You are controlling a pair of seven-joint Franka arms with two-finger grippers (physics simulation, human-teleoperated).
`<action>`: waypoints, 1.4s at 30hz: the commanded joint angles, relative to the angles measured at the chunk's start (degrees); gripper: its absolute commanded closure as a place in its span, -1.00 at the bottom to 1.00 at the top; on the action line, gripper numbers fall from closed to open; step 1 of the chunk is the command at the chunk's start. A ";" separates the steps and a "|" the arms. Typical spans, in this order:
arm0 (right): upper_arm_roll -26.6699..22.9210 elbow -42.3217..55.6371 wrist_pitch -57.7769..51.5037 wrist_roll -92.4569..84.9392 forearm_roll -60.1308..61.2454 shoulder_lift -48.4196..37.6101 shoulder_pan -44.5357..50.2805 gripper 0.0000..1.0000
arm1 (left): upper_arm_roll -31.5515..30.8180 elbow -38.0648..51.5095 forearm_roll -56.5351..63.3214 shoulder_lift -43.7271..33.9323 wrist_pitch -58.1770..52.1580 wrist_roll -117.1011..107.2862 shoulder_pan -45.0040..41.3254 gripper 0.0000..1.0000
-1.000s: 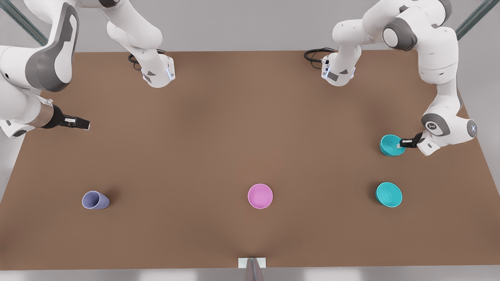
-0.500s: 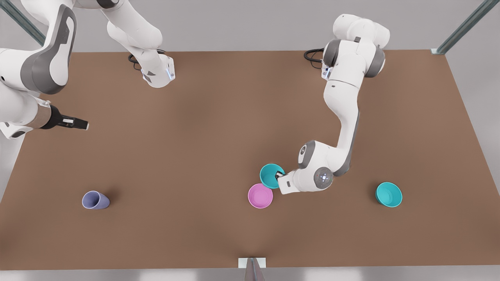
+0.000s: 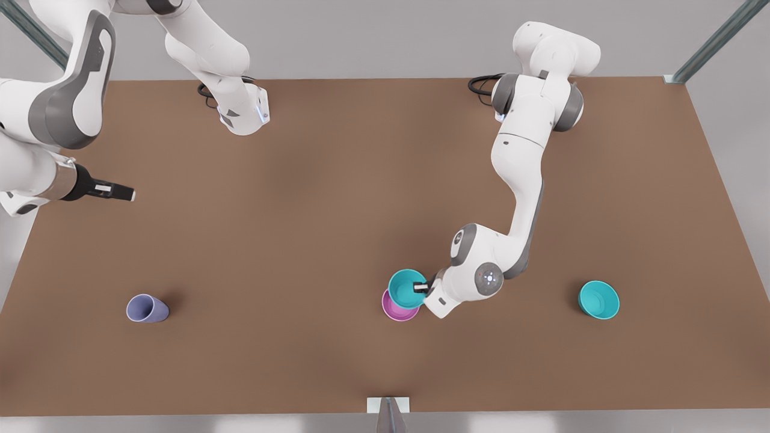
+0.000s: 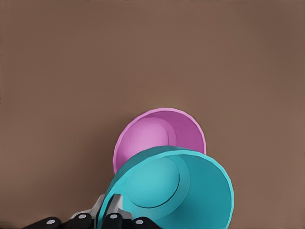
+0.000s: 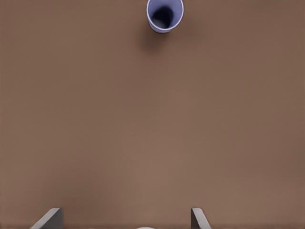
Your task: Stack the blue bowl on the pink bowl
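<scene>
Brown and bare but for four small vessels, the desk (image 3: 337, 198) stretches between two white Franka arms. The left end effector (image 3: 421, 287) is clamped on the near rim of the blue bowl (image 3: 406, 287), one finger inside the wall and one outside, and carries it just above the pink bowl (image 3: 394, 310), which sits on the desk near the front edge's middle. The rim pinch looks chosen to leave the bowl's underside free, so it can drop into the pink one without the fingers fouling. In the left wrist view the blue bowl (image 4: 178, 191) overlaps only part of the pink bowl (image 4: 159, 138) and appears tilted, so the two are judged not yet centred; whether they touch cannot be told.

The right end effector (image 3: 117, 192) waits over the desk's edge at the front view's left, well apart from the work. Its fingertips (image 5: 50, 218) stand spread wide and hold nothing, with the lavender cup (image 5: 165, 14) ahead of it on the desk. A second teal bowl (image 3: 598, 299) rests untouched toward the front view's right.

Much of the pink bowl is hidden beneath the carried one in the front view, and the left end effector is cut off by the wrist picture's edge.
</scene>
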 commanded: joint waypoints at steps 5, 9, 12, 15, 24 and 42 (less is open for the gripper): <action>0.09 0.03 -0.10 -0.32 0.03 -0.06 0.08 -1.00 | -1.14 0.24 -0.29 0.47 4.48 -28.10 0.08 0.57; 0.09 -0.41 -0.01 -0.41 0.03 0.03 -0.01 -1.00 | -1.58 0.24 -0.38 0.73 6.06 -29.16 0.43 0.57; 0.00 -0.77 0.16 -0.50 0.03 -0.15 -0.19 -1.00 | -1.58 0.15 -0.38 0.82 6.50 -29.16 0.52 0.57; 0.09 -1.20 0.16 -0.76 0.03 -0.06 -0.36 -1.00 | -1.58 -0.29 -0.38 0.91 6.59 -29.24 0.43 0.57; 0.00 -1.73 0.42 -0.76 0.03 0.12 -0.36 -1.00 | -2.46 -0.64 -0.11 0.73 5.27 -29.16 0.34 0.57; 0.18 -1.38 1.83 -0.76 1.61 -1.11 -0.27 -1.00 | -1.41 -17.34 28.71 -45.24 -34.89 19.45 16.86 -1.00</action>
